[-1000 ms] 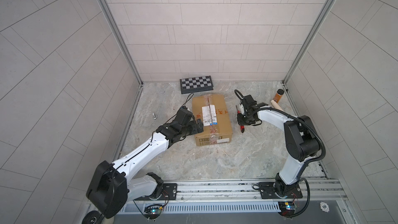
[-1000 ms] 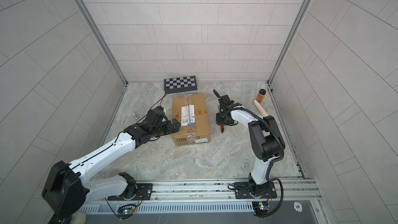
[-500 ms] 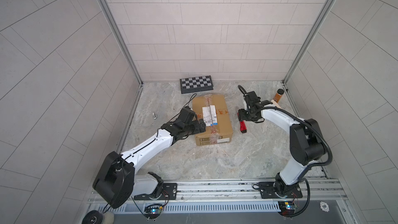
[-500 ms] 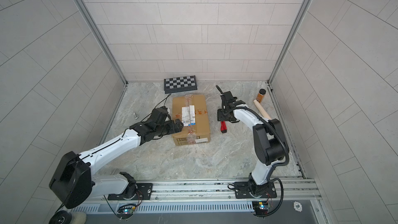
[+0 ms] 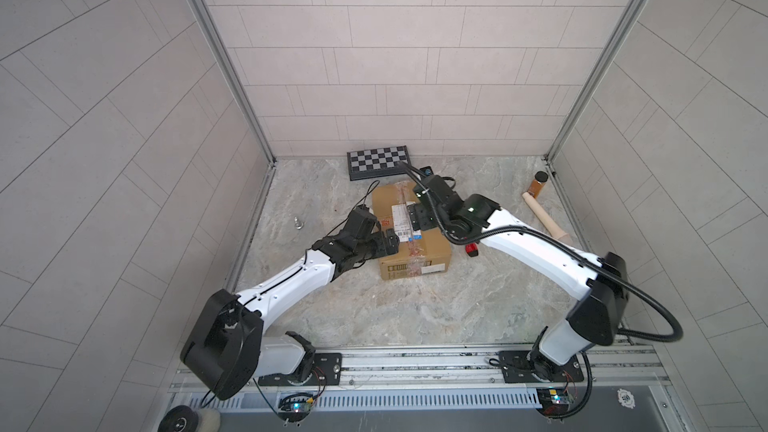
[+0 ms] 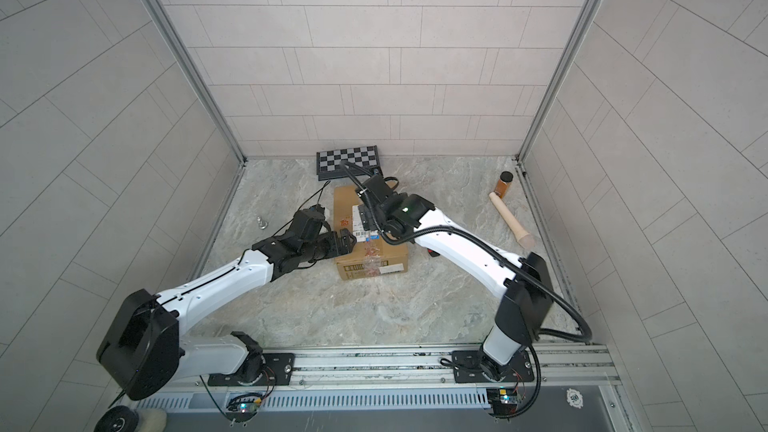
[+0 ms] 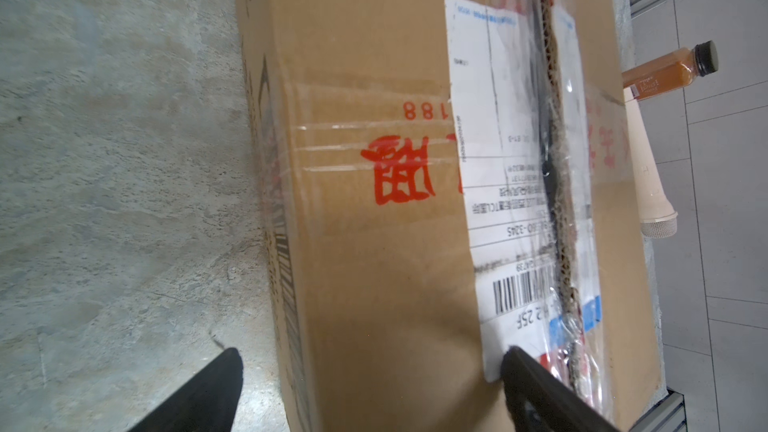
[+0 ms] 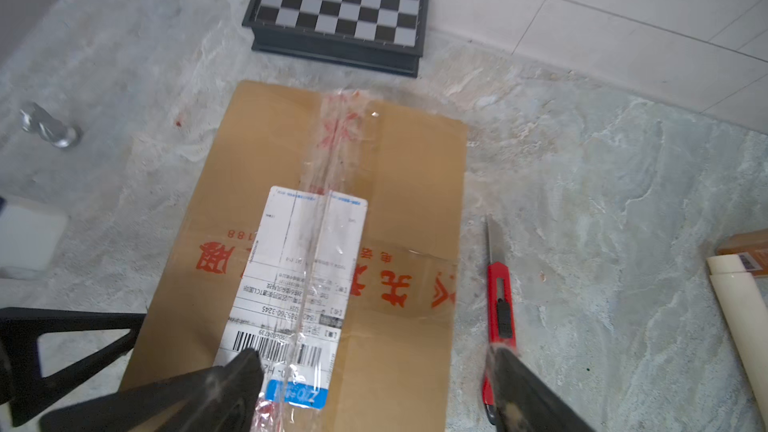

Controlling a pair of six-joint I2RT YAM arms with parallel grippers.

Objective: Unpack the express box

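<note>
left tool (image 7: pixel 370 355): released, wide, spanned across the box's left top edge
right tool (image 8: pixel 374 359): released, empty, held over the box's right half
express box (image 5: pixel 432 249): mid-surface, between both tools
seam axis: run toward back wall
nearer arm: judged equal

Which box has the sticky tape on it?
The brown express box: clear tape runs along its top. The black-and-white checkered case behind it has none.
</note>
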